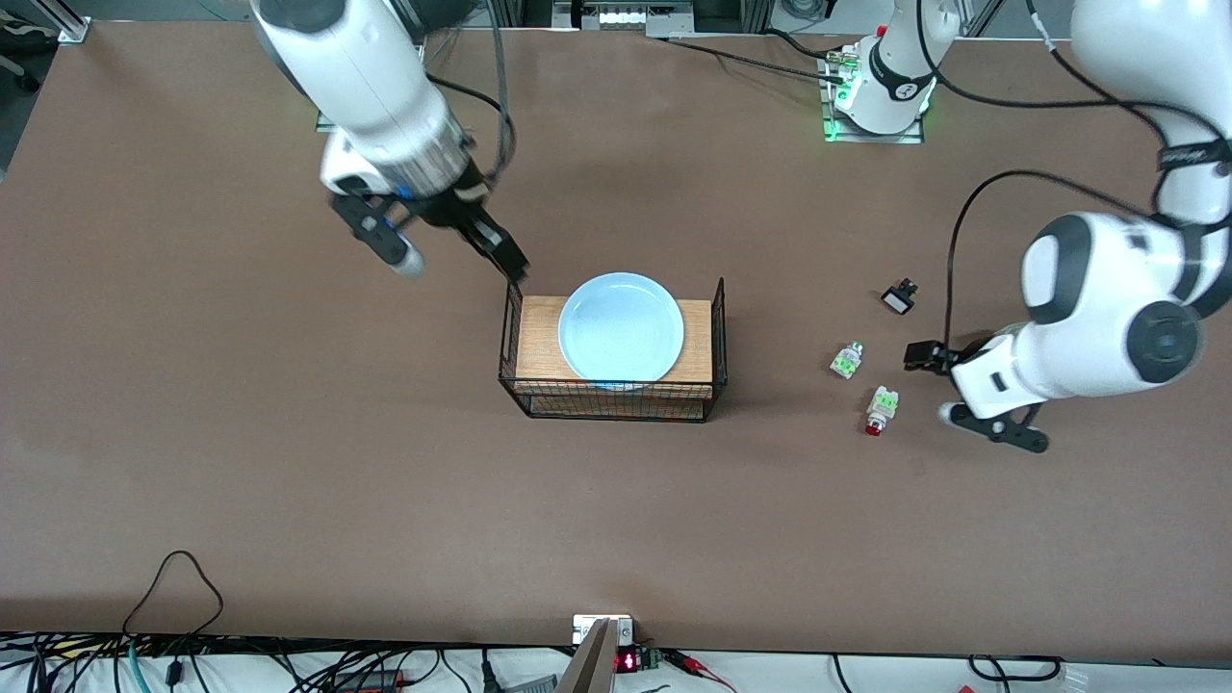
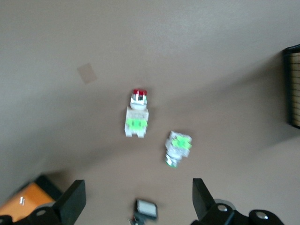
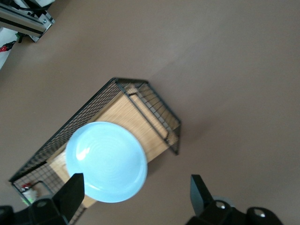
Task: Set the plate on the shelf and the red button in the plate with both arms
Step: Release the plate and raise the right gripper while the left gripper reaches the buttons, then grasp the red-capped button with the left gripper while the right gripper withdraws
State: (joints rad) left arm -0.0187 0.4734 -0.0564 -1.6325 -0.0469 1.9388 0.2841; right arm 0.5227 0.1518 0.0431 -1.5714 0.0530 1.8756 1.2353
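- Two spread-fingered grippers face you: left gripper hangs empty beside the red button on the table.
- Farther up, your plate rests on the wire rack.
- Right gripper hovers, fingers apart, by the rack's end.

plate on wire rack, red button beside

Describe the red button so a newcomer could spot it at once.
Start at the wire basket holding the plate and go toward the left arm's end of the table. Of two small white-and-green parts, the red button lies nearer the front camera. Only it has a red cap.
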